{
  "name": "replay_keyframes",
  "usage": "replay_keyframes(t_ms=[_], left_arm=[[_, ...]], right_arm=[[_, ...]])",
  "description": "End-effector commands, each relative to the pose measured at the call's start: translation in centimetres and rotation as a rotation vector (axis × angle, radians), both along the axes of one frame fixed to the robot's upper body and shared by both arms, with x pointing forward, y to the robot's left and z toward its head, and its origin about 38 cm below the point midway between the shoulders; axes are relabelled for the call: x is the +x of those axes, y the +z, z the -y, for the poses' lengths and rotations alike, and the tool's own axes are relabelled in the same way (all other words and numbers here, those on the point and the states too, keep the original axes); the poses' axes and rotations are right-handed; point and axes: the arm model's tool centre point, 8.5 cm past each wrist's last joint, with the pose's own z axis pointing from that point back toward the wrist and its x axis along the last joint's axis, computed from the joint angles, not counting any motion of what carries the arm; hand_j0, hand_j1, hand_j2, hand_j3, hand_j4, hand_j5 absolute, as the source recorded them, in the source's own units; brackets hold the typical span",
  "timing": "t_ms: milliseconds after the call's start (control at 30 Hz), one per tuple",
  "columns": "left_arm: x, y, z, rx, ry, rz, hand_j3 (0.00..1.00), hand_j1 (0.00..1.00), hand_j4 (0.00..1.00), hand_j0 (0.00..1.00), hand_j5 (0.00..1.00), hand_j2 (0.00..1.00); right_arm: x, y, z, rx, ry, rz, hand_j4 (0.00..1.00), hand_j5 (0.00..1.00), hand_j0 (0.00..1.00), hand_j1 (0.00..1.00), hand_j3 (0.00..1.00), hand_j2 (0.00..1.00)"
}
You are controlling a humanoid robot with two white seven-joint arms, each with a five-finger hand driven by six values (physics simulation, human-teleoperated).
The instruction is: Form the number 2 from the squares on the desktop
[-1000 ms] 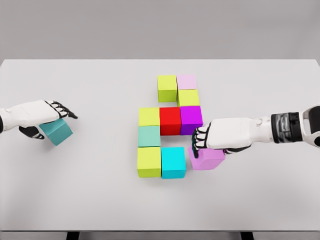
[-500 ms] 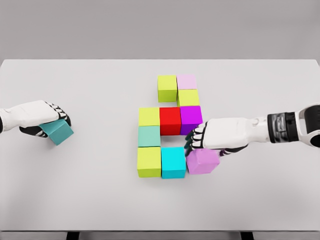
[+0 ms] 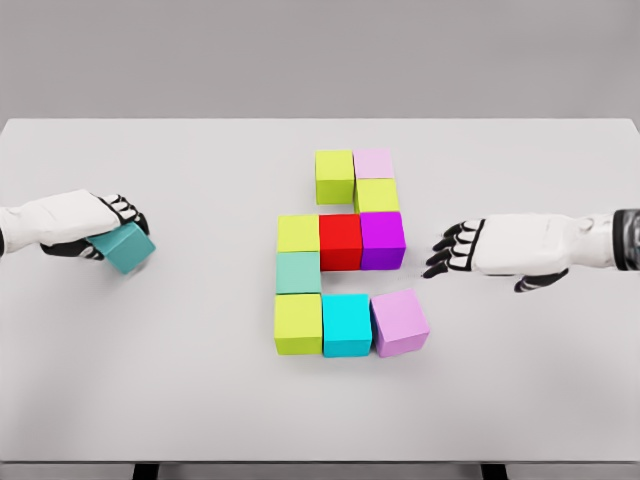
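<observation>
— Looking at the right hand (image 3: 452, 250), what's its state?
— Fingers spread, holding nothing, beside the violet cube (image 3: 400, 322), which sits slightly skewed touching the cyan cube (image 3: 347, 324) in the figure's bottom row, mid-table (image 3: 180, 390).
— And the left hand (image 3: 95, 222)?
— Wrapped on the teal cube (image 3: 130, 248) near the left edge.
— Risk?
— Carrying that in could nudge the finished rows askew.
— Any writing?
— None legible.
</observation>
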Motion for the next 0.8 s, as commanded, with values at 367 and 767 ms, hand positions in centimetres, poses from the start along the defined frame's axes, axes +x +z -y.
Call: replay_keyframes(t_ms=[367,767], left_arm=[[1.8,0.5,5.1,-0.114,-0.065,0.048,0.3,0.3,0.3,0.3,0.3,0.3],[3.0,1.1,9.2,-0.167,-0.135,0.067,0.28,0.28,0.28,0.28,0.28,0.28]], right_arm=[[-2.1,-2.6,3.0,-0.087,-0.046,-0.101,1.0,1.0,1.0,1.0,1.0,1.0],[-2.7,-4.6,1.2,-0.069,-0.002,-0.152,1.0,1.0,1.0,1.0,1.0,1.0]])
